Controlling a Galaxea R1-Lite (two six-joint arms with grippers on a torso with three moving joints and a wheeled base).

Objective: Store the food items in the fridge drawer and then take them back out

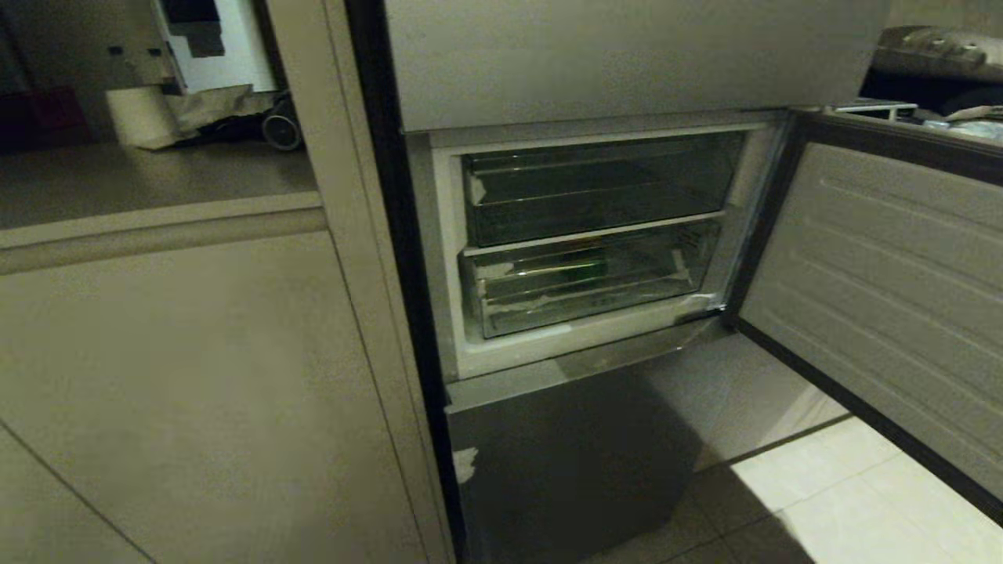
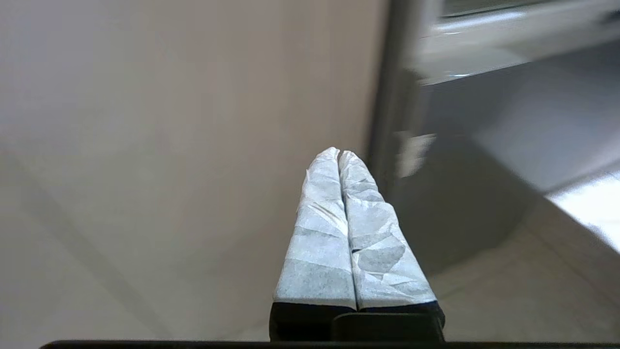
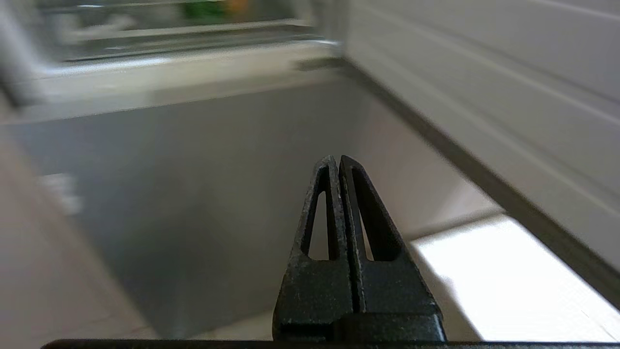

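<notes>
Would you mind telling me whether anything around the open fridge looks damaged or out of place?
The lower fridge drawer has ragged whitish tape scraps along its front edge, and the steel door front below shows a pale scuff near its left edge.

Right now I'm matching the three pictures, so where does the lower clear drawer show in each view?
Head: the lower drawer sits mid-frame, pushed in under the upper drawer, in the open compartment.
Left wrist: not clearly in it; only a pale ledge at the upper right corner.
Right wrist: blurred along the top edge, beyond the shut right gripper.
Shared landmark: the grey lower door front.
</notes>
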